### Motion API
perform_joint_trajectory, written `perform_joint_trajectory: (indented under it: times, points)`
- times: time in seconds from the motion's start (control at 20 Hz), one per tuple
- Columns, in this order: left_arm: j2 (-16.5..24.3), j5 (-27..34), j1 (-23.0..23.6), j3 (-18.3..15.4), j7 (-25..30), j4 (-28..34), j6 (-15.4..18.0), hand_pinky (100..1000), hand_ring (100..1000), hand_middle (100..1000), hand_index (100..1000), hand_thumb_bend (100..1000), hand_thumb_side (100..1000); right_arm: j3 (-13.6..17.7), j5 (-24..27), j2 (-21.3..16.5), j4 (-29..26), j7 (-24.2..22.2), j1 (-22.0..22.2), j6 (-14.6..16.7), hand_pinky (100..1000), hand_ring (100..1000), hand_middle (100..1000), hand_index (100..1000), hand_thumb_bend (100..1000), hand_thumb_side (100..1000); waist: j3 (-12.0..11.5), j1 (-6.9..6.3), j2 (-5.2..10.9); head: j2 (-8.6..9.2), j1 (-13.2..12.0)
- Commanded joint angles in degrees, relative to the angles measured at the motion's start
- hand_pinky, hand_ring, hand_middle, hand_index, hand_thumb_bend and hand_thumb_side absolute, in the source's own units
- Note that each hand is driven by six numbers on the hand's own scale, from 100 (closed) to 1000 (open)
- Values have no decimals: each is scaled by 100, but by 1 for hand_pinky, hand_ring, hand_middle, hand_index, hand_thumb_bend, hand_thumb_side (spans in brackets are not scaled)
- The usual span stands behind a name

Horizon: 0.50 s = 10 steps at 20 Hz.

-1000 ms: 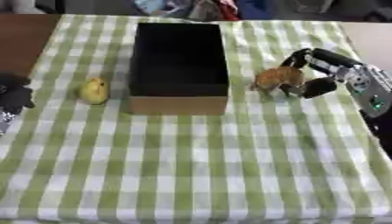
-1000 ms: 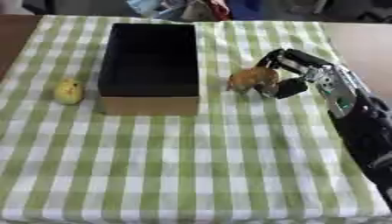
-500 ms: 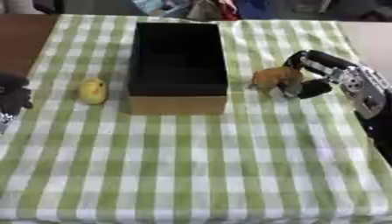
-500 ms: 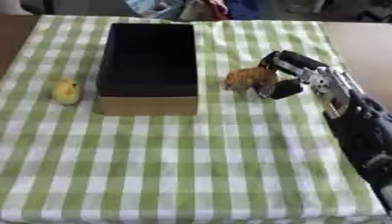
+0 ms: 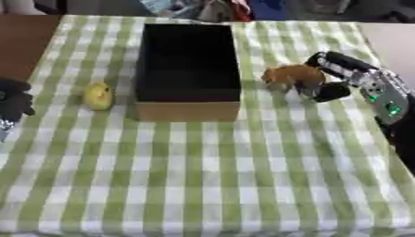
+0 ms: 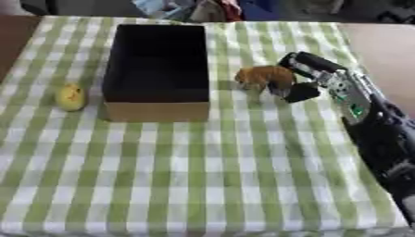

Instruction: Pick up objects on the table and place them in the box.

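Toy: a small brown animal figure [image 5: 292,76] sat between the curled fingers and thumb of the right hand [image 5: 336,78], just right of the box and near its front half; whether it rested on the cloth or hung clear of it could not be told.
Box: an open cardboard box [image 5: 188,109] with a dark inside stood lengthwise on the green checked cloth [image 5: 210,176], its tan front wall facing the robot; nothing showed inside it.
Right hand: fingers wrapped over the toy's far side, the thumb below, the forearm coming in from the right edge.
Left hand: dark and idle at the left edge [image 5: 12,99], off the cloth; its finger position could not be told.
Second object: a yellow rounded thing [image 5: 98,95] lay just left of the box, apart from it.
Step in hand: judged to be the lift and carry of the toy to the box.
Method: raise the toy above the near wall's rim before moving left; travel until it is over the dark opening, not the rim.
Release: spread the fingers only once the toy is well within the walls.
Risk: a sideways move made too low would likely knock the box aside.
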State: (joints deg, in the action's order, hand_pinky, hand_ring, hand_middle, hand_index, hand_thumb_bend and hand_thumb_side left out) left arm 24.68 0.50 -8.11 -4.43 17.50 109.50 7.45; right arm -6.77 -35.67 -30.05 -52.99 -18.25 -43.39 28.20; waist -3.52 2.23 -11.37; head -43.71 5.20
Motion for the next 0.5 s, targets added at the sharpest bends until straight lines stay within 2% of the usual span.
perform_joint_trajectory:
  times: [0.05,0.5]
  points:
    - [109,11,-50,-18,16,58,8,758,512,496,702,256,553,17,230,-256,-297,-87,-172,18,615,423,409,521,100,336,16,-2,83,18,-2]
    - [135,13,-32,-16,23,49,6,758,513,497,702,255,553,-34,707,-289,-748,-316,-511,-56,613,414,402,514,100,293,35,19,120,29,37]
